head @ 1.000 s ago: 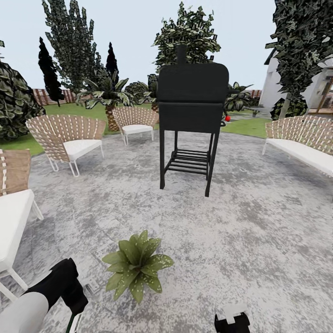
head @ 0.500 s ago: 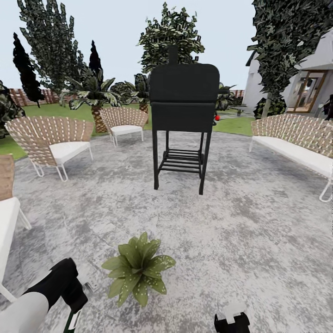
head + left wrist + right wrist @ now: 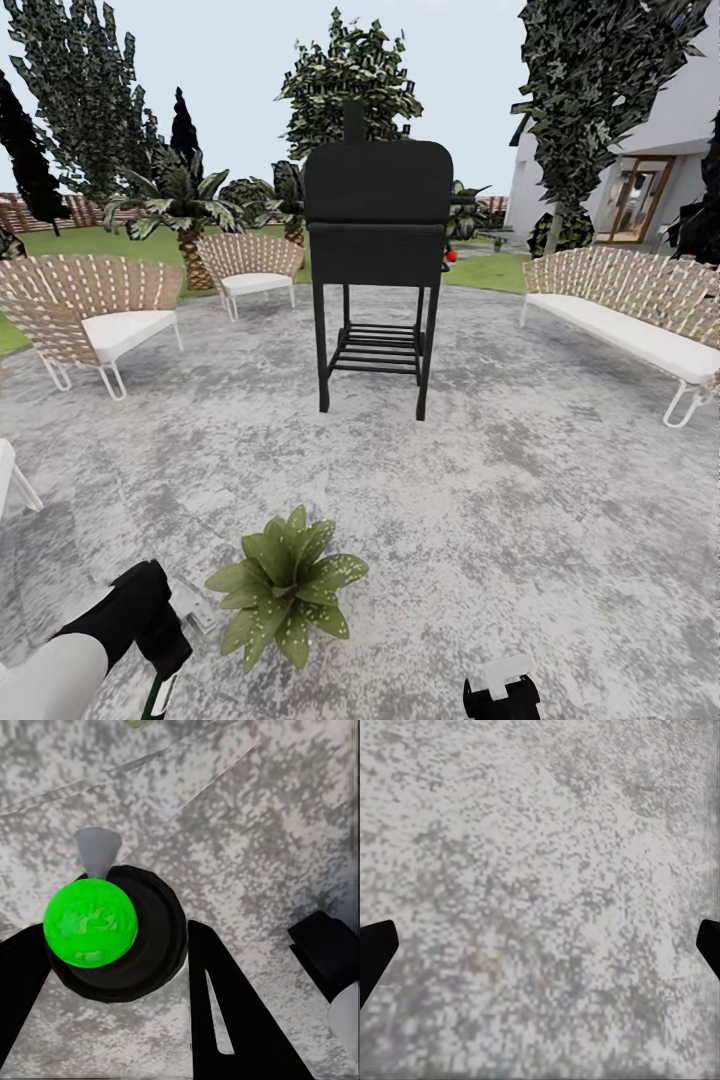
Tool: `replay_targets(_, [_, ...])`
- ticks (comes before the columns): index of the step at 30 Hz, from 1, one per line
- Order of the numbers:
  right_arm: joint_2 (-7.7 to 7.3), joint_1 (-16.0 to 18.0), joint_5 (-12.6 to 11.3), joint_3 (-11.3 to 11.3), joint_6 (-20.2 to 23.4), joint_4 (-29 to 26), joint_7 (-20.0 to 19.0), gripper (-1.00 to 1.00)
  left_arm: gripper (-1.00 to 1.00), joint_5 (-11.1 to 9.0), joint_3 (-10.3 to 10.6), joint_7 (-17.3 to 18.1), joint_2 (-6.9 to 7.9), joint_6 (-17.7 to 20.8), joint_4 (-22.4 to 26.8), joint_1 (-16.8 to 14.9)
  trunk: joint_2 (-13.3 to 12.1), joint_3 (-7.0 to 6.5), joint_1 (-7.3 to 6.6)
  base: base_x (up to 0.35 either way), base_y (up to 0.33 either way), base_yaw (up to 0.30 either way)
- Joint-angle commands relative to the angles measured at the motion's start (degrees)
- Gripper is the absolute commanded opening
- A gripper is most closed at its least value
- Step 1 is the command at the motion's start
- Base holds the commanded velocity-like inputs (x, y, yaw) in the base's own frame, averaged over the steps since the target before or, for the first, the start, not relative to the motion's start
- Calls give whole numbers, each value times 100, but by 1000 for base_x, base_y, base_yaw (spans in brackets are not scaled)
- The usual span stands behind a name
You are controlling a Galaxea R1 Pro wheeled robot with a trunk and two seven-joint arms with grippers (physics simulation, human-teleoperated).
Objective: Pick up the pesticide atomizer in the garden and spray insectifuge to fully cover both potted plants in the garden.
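Note:
One potted plant (image 3: 285, 585), a low rosette of pointed green leaves, stands on the grey patio (image 3: 520, 480) just ahead of me. Pale specks of insectifuge (image 3: 337, 572) dot its leaves. My left gripper (image 3: 150, 640) hangs left of the plant, low in the head view. In the left wrist view this gripper (image 3: 112, 937) is shut on the pesticide atomizer (image 3: 131, 945), seen end-on as a dark round body with a bright green top and a pale nozzle. My right gripper (image 3: 544, 945) is open over bare paving and peeks in at the head view's lower edge (image 3: 500, 690).
A black grill on legs (image 3: 378, 260) stands mid-patio beyond the plant. Wicker chairs (image 3: 90, 310) ring the left side and a wicker bench (image 3: 630, 310) the right. Palms, trees, lawn and a house lie behind.
The whole head view has swung to the right, so grill, chairs and plant sit further left in the picture. Both grippers keep their places and states.

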State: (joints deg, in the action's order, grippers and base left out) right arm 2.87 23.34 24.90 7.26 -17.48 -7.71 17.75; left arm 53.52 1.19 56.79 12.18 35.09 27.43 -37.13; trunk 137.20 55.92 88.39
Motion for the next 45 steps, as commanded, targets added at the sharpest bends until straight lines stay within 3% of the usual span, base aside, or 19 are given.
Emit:
replay_targets(1, [3, 4, 59, 50, -19, 6, 18, 100, -100, 34, 12, 34, 3, 25, -65, 34, 2, 5, -1, 0, 0, -17])
replay_targets(6, [3, 4, 59, 47, -19, 6, 18, 100, -100, 70, 22, 7, 72, -10, -178, 252, 2, 5, -1, 0, 0, -4])
replay_targets(9, [3, 4, 59, 48, -19, 6, 18, 100, -100, -2, 14, -430, 64, 0, -183, 325, 2, 5, -1, 0, 0, 0])
replay_targets(11, [3, 4, 59, 47, -19, 6, 18, 100, -100, -21, -29, -485, 20, 12, -132, 329, 2, 5, -1, 0, 40, 0])
replay_targets(15, [3, 4, 59, 47, -19, 6, 18, 100, -100, -19, -408, -493, 7, 9, -90, 330, 2, 5, -1, 0, 252, 0])
replay_targets(18, [3, 4, 59, 47, -19, 6, 18, 100, -100, -22, -496, -494, -3, 7, -63, 330, 2, 5, -1, 0, 157, 0])
replay_targets(24, [3, 4, 59, 47, -19, 6, 18, 100, -100, -34, -514, -498, -71, -18, -120, 330, 2, 5, -1, 0, 10, -166])
replay_targets(28, [3, 4, 59, 47, -19, 6, 18, 100, -100, -56, -500, -538, -215, -399, -153, 330, 2, 5, -1, 0, 0, -23])
replay_targets(30, [3, 4, 59, 47, -19, 6, 18, 100, -100, -245, -497, -553, -172, -474, -162, 335, 2, 5, -1, 0, 0, -2])
replay_targets(35, [3, 4, 61, 47, -19, 6, 18, 100, -100, -313, -488, -849, -148, -579, -678, 460, 2, 5, -1, 0, 0, 0])
replay_targets(41, [3, 4, 60, 47, -18, 6, 18, 100, -100, -309, -475, -759, -139, -655, -618, 311, 2, 5, -1, 0, 0, 0])
replay_targets(45, [3, 4, 63, 49, -18, 6, 18, 100, -100, -247, -450, -380, -59, -654, -612, -46, 2, 5, -1, 0, 0, 0])
